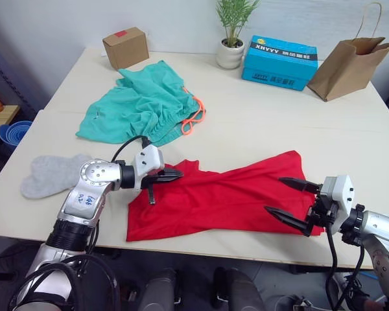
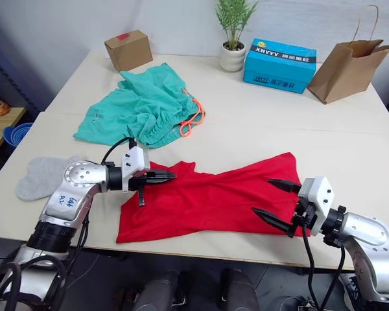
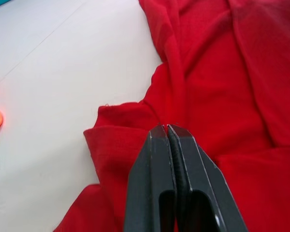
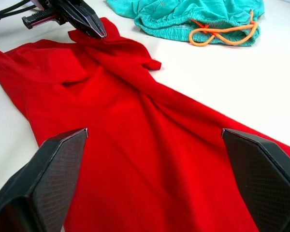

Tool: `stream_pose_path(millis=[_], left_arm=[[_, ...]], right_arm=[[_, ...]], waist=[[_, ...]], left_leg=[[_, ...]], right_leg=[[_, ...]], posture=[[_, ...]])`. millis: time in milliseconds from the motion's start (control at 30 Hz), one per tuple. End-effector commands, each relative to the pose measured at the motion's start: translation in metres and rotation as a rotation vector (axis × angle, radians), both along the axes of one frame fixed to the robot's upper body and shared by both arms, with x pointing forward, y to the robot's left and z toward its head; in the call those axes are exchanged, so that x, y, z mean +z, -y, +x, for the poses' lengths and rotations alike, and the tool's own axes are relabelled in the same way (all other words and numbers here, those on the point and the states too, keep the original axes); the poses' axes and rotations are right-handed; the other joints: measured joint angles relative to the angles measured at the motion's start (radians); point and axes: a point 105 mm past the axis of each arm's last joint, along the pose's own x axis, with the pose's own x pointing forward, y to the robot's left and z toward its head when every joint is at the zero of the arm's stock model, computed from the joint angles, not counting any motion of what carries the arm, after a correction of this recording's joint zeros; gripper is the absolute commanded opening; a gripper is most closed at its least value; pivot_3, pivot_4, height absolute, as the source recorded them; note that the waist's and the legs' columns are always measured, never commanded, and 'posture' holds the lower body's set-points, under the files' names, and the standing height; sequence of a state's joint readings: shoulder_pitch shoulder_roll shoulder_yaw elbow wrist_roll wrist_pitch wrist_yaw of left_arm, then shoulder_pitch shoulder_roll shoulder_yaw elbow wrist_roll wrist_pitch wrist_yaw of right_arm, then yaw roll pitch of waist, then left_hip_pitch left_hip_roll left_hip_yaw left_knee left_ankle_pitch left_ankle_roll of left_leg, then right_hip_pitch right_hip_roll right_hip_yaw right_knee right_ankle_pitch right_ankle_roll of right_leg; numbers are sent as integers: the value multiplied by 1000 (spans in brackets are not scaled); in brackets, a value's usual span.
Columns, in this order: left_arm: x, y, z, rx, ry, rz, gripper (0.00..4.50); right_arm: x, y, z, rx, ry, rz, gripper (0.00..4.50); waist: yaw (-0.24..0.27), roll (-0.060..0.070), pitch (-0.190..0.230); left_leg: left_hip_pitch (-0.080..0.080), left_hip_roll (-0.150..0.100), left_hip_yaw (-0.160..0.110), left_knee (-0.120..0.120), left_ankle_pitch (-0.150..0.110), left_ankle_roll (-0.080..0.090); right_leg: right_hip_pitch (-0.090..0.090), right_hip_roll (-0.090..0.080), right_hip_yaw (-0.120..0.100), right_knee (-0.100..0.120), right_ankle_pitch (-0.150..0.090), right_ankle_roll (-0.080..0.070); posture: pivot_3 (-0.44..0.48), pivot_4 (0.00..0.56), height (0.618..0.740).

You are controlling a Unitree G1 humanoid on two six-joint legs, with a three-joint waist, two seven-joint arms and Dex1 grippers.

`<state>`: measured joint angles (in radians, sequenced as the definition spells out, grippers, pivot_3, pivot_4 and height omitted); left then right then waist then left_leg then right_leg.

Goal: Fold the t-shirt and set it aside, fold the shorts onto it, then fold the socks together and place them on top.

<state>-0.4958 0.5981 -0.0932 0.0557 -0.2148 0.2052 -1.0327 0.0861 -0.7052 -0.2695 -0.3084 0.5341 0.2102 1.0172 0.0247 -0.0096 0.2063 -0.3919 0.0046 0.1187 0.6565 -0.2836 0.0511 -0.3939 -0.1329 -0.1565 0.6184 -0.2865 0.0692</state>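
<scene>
From my seat, the t-shirt (image 1: 227, 197) lay rumpled along the near edge of the desk (image 1: 259, 123), roughly half-folded into a long strip, with the shorts (image 1: 142, 103) bunched at about 11 o'clock from it and the socks (image 1: 52, 173) at 9 o'clock, near the desk's left edge. My left claw (image 1: 176, 173) was pressed together on a small fold at the shirt's upper left corner; my right claw (image 1: 286, 199) stood spread wide over the shirt's right end, gripping nothing. The risk I judged greatest was that thin pinch: a hard pull could slip the cloth free, or drag the whole shirt sideways and undo the fold. If the right claw closed carelessly it might catch only one layer, so the fold would twist. The shirt also lay close to the desk's near edge and could slide off. As for writing, the blue box (image 1: 279, 61) at 1 o'clock read "XHYYY" with smaller characters I could not make out.
</scene>
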Motion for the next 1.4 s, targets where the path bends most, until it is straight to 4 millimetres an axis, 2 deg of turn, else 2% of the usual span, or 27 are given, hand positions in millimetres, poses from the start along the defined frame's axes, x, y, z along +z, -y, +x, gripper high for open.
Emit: stream_pose_path(millis=[33,133,267,533,700,733,833,933,1100,1233,1300,1367,1400], left_arm=[[16,-13,-24,-112,15,-65,34],[17,-23,-54,-275,-5,-68,34],[1,-44,-71,-387,1,57,34],[-8,-51,-59,-359,75,109,34],[-11,-53,-63,-358,54,116,34],[-13,-53,-65,-357,32,126,34],[-12,-54,-78,-326,-201,75,34],[3,-51,-65,-222,-195,-10,637],[18,-52,-68,-199,-253,-84,2177],[25,-50,-68,-203,-226,-113,3478],[36,-44,-66,-203,-212,-202,4086],[45,-38,-66,-215,-207,-262,4474],[49,-35,-66,-221,-180,-288,4474]], right_arm=[[2,1,-4,6,21,-7,4500],[-1,4,-5,5,8,-21,4500],[-4,8,-5,4,-7,-29,4500],[-8,9,-2,11,-20,-37,4500],[-11,13,-4,-5,-44,-41,4500],[-10,16,-2,-18,-48,-38,4500],[2,31,11,-69,-94,30,4500],[15,48,26,-72,-169,71,4500],[34,72,73,-119,-243,27,4500],[35,73,113,-158,-306,-35,4500],[29,67,131,-182,-346,-79,4500],[24,64,141,-193,-371,-109,4500],[23,61,144,-190,-383,-117,4500]], waist=[[-4,0,0],[-5,0,0],[0,1,0],[0,1,0],[-3,1,0],[-4,1,0],[-12,2,0],[-12,2,1],[-25,3,1],[-37,4,2],[-41,4,2],[-49,4,2],[-49,4,2]], left_leg=[[0,0,0,0,0,0],[1,1,1,-1,-1,-2],[1,1,1,-1,-3,-7],[0,1,0,-1,-4,-4],[0,1,1,-1,-4,-3],[0,1,1,-1,-4,-4],[1,2,1,-1,-4,-4],[1,2,0,-1,-5,-3],[1,2,0,0,-3,-3],[1,2,2,-2,0,-2],[0,1,2,-4,1,-3],[-1,2,2,-4,2,-3],[-1,1,2,-4,4,-3]], right_leg=[[0,0,0,0,0,0],[0,1,0,0,-1,-1],[0,1,0,0,-1,-2],[0,0,0,-2,-1,-1],[0,0,0,-2,-1,-1],[0,0,0,-2,-1,-1],[0,1,0,-2,-1,-1],[0,0,1,-1,-1,-1],[0,0,0,0,-1,-2],[-2,1,0,0,-1,-3],[-3,1,0,0,-2,-3],[-3,2,-1,1,-2,-3],[-3,2,-1,3,-2,-3]], posture=[[0,150,740],[0,150,740],[0,150,740],[0,150,740],[0,150,740],[0,150,740],[0,150,740],[0,150,740],[0,150,740],[0,150,740],[0,150,740],[0,150,740],[0,150,740]])
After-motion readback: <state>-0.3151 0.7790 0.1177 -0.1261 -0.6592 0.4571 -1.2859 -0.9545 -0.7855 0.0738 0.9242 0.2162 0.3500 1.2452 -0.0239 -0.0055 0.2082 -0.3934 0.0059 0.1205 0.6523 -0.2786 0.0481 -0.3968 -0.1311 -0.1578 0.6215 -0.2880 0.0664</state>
